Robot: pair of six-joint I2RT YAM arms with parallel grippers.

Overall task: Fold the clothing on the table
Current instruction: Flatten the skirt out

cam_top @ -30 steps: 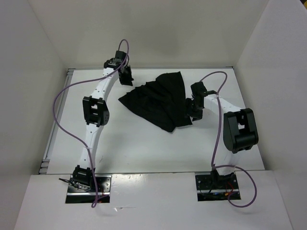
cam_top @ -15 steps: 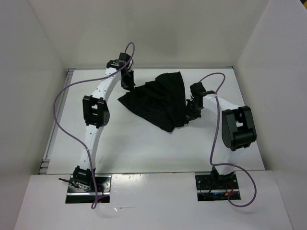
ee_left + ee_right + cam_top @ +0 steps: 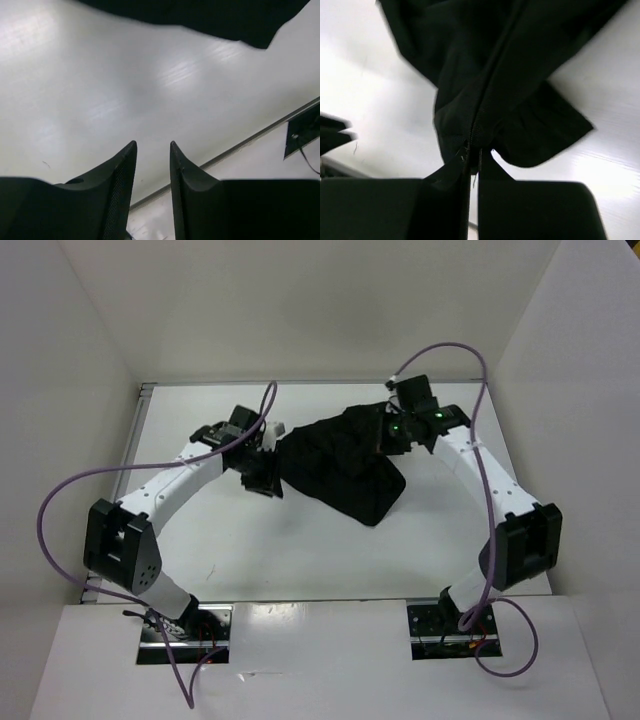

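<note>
The clothing (image 3: 340,465), a creased black garment, lies bunched in the middle of the white table (image 3: 300,550). My right gripper (image 3: 386,434) is at its far right edge. In the right wrist view that gripper (image 3: 475,151) is shut on a fold of the clothing (image 3: 495,75), which hangs from the jaws above the table. My left gripper (image 3: 266,472) sits at the garment's left edge. In the left wrist view it (image 3: 152,146) is open, with only bare table between the fingers (image 3: 122,170). The clothing's edge (image 3: 210,15) lies beyond the tips.
White walls (image 3: 80,360) close in the table on three sides. Purple cables (image 3: 70,490) loop over both arms. The two base plates (image 3: 185,632) are bolted at the near edge; one plate (image 3: 305,132) and the table's rim show in the left wrist view.
The right gripper shut on the garment's right edge and carried it toward the far side. The left gripper swung nearer, opened and let go of the fabric.
</note>
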